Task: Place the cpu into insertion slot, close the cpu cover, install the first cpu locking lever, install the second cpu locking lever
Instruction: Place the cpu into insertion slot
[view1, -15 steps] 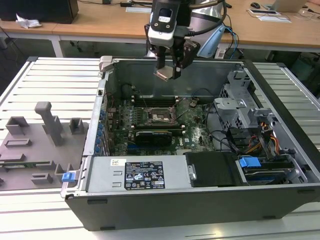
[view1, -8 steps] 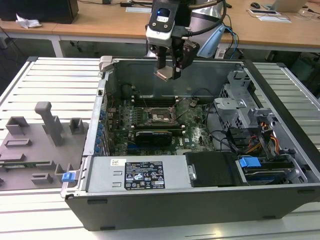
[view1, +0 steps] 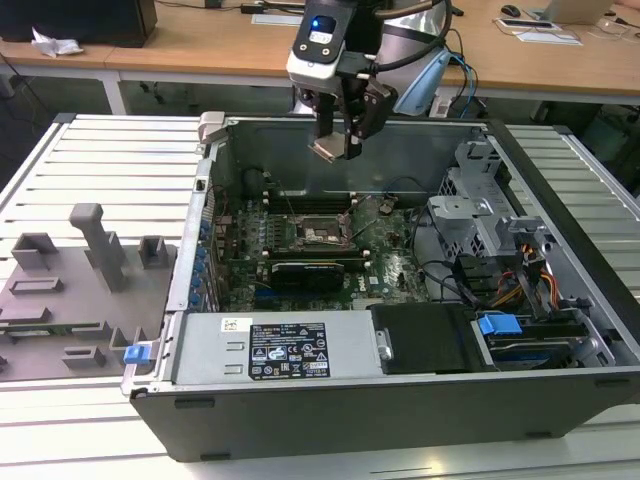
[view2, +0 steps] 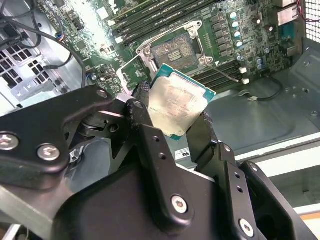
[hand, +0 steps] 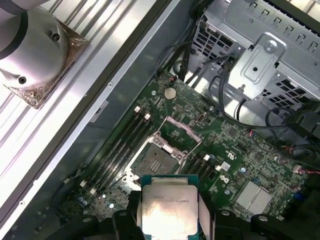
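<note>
jaws: clenched on cpu (view2: 177, 102) | cpu: held above insertion slot (view2: 175, 50), apart | cpu cover (hand: 170, 121): apparently raised | computer case (view1: 300, 395): open

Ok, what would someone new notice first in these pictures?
The silvery square chip stands out, clamped in the end effector above the open computer case. Under it, on the green board, the bare socket lies with its metal cover swung open.
</note>
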